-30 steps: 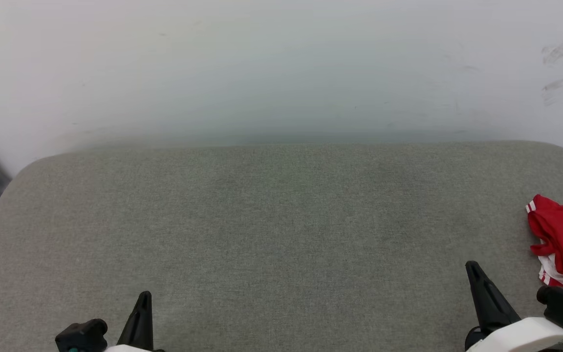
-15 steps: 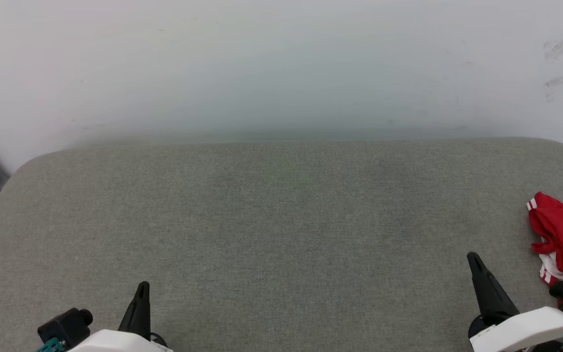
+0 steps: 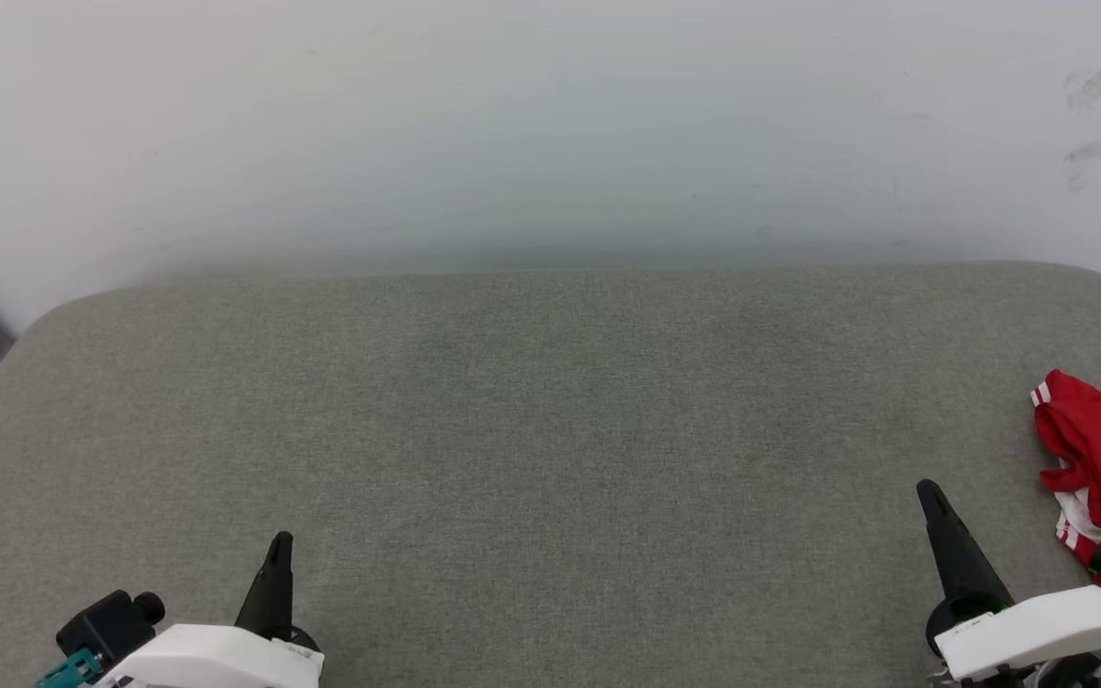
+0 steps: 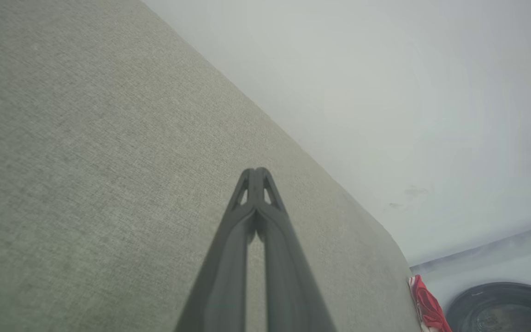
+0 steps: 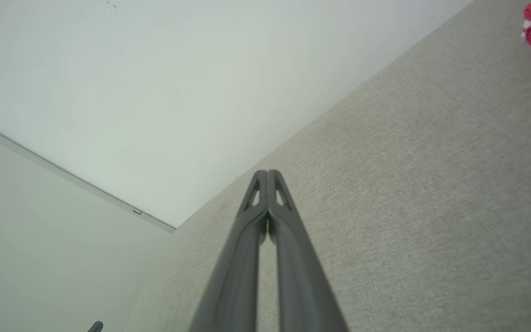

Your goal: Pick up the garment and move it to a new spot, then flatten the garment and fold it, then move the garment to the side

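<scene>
I read soft, even, diffuse light in all views. The wall [image 3: 550,124] looks washed out; shadows are faint.

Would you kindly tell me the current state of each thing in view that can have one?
garment: crumpled in a heap at the right edge of the grey cushion, not held, not yet flattened or folded.
left hand: shut, holding nothing.
right hand: shut, holding nothing, to the left of the garment.
</scene>
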Controlling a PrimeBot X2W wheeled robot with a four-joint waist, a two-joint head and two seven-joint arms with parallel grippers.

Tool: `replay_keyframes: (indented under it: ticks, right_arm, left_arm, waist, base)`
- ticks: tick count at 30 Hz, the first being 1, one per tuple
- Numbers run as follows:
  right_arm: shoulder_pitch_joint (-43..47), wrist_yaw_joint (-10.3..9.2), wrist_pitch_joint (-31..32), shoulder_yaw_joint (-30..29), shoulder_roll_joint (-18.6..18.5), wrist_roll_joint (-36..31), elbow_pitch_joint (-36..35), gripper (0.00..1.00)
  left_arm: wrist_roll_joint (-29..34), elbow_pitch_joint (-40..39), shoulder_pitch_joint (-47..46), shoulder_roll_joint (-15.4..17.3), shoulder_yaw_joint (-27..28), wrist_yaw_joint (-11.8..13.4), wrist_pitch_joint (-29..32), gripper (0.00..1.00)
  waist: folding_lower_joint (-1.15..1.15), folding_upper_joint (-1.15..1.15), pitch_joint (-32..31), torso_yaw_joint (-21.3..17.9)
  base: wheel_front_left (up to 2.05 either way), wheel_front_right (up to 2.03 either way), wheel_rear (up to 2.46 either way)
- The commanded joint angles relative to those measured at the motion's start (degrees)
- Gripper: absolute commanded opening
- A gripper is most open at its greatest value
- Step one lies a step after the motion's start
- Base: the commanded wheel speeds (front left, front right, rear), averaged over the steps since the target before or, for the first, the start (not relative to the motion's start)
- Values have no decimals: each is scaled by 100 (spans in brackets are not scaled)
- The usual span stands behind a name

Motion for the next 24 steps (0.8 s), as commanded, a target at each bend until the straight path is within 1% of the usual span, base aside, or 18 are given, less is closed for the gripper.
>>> replay_keyframes:
  ticks: [1, 14, 24]
  right_arm:
    - [-176, 0, -2, -18, -48, 244, -7, 0]
    - [-350, 0, 33, -65, -51, 1161, 222, 0]
    - [-457, 0, 46, -97, -50, 1723, 366, 0]
  left_arm:
    - [-202, -31, -167, -11, 81, -55, 49, 0]
    - [-1012, 60, -335, -118, 264, -205, 272, 0]
    - [-1517, 119, -433, -191, 375, -301, 416, 0]
  waist:
    - [0, 0, 8, -2]
    - [0, 0, 62, -14]
    - [0, 0, 99, -23]
  base:
    - [0, 0, 0]
    - [0, 0, 0]
    - [0, 0, 0]
